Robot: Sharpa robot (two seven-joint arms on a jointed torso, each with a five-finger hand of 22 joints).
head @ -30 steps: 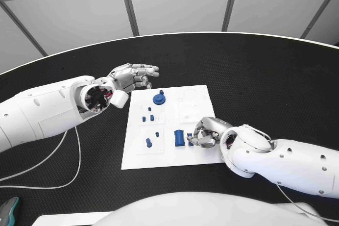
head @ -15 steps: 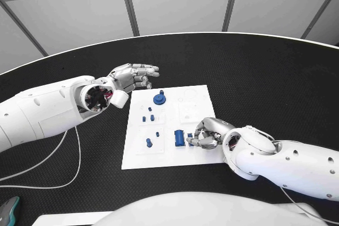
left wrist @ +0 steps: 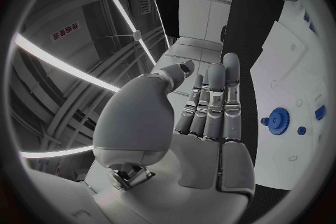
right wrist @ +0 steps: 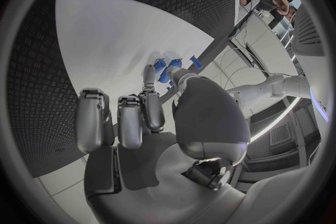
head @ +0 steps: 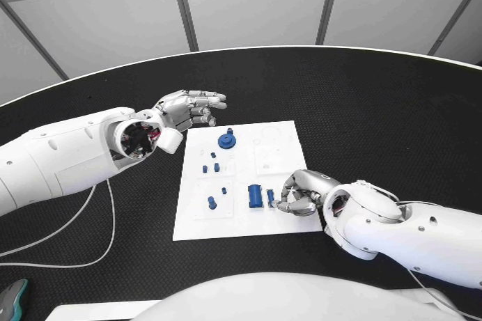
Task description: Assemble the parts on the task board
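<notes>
While the white task board point(head: 241, 223) lies flat in the middle of the black table point(head: 382, 112), the two arms hold very different poses on either side of it. The left arm comes in from the table's left side, and its left hand point(head: 188, 109) hovers above the bare table just beyond the board's far left corner, touching nothing. Its fingers point(left wrist: 213, 101) are stretched out side by side and slightly bent, with the thumb set apart from them, and nothing sits in the palm. In the left wrist view the blue gear point(left wrist: 279, 120) shows beyond those fingers, standing on the board near its far edge.

The right arm reaches in from the near right, bent so that the right hand point(head: 298, 193) rests low over the board's near right part. Its fingers curl downward toward a small blue peg point(head: 270, 196), which stands just beside a larger blue block point(head: 255, 196). In the right wrist view the thumb and one fingertip point(right wrist: 150, 74) show near blue pieces at the board's edge, while the other fingers are folded in against the palm; the hand is beside the peg, not holding it.

Further small blue parts point(head: 212, 202) lie spread across the left half of the board, well apart from both hands.
</notes>
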